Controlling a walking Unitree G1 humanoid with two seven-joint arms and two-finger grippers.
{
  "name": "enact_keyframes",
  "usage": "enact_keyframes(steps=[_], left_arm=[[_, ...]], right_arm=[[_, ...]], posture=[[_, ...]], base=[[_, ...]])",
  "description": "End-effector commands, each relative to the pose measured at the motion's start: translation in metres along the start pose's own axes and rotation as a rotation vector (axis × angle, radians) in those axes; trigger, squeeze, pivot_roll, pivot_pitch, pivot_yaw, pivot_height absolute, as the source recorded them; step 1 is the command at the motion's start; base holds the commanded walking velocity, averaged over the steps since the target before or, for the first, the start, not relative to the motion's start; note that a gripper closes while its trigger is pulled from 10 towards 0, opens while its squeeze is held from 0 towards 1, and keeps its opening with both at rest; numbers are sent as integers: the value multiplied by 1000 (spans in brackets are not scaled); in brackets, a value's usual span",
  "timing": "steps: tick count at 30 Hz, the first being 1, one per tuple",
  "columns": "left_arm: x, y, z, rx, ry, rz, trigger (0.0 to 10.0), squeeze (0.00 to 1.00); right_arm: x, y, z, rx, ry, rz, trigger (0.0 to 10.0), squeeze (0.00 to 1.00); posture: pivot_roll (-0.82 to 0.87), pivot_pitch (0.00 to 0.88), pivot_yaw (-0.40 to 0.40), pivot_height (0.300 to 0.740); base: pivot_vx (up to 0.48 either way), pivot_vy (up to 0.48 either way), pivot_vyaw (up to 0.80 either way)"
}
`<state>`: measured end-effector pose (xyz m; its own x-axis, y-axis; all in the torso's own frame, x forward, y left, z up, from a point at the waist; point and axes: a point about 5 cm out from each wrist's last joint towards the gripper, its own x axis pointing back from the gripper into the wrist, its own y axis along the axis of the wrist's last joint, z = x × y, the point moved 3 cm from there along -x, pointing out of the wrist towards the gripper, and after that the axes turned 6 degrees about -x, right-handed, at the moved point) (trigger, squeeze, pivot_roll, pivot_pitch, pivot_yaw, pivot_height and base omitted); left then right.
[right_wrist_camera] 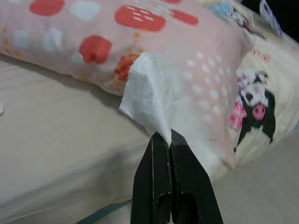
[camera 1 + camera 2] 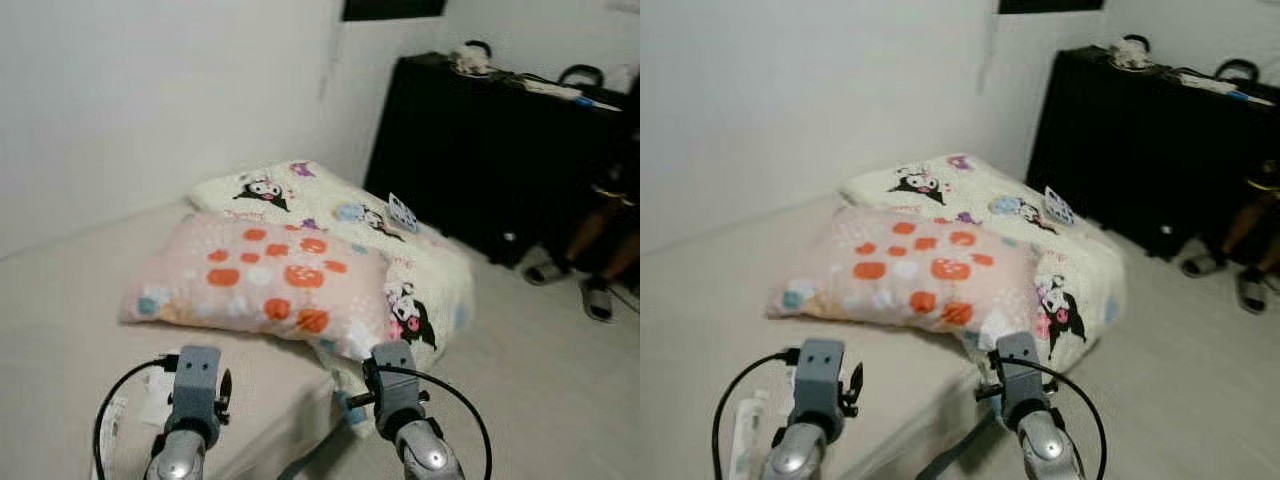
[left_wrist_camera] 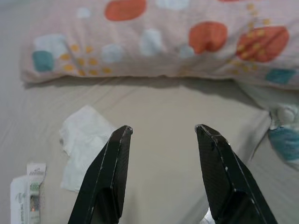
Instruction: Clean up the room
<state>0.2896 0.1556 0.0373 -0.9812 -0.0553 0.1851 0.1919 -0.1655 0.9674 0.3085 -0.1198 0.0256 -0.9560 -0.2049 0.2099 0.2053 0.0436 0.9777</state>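
Right gripper (image 1: 169, 135) pinches a white tissue (image 1: 152, 95) before the pink pillow (image 2: 255, 275).
Left gripper (image 3: 163, 130), fingers spread, hovers over the bed (image 3: 168, 163) near that pillow; another tissue (image 3: 84, 144) and perhaps a small wrapper (image 3: 25, 198) lie beside it.

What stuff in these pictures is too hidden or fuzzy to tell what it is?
- Small packet, left wrist view: cut off by the picture's edge, print too blurred to read.
- Things on top of the black cabinet, eye views: too small and blurred to name.
- Person beside the cabinet, eye views: only lower legs and feet in sandals show, the rest cut off.
- Tissue, right wrist view: its held end is hidden between the right gripper's fingers.
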Motion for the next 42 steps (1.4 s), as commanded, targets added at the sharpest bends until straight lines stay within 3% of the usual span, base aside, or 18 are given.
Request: enact_keyframes(steps=[1,28,42], left_arm=[[0,1,-3,-1,-7,-4,10000,0],[-2,3,-4,-8,-11,-8,10000,0],[-5,7,-4,-44,-55,-17,10000,0]], right_arm=[[3,-7,-7,-2,-18,28,10000,0],[2,-6,-9,-3,-29,36,10000,0],[2,-9,-7,-30,-68,36,10000,0]], posture=[[7,84,-53,721],[7,98,-45,721],[19,97,14,721]], base=[[0,0,-800],[0,0,-800],[0,0,-800]])
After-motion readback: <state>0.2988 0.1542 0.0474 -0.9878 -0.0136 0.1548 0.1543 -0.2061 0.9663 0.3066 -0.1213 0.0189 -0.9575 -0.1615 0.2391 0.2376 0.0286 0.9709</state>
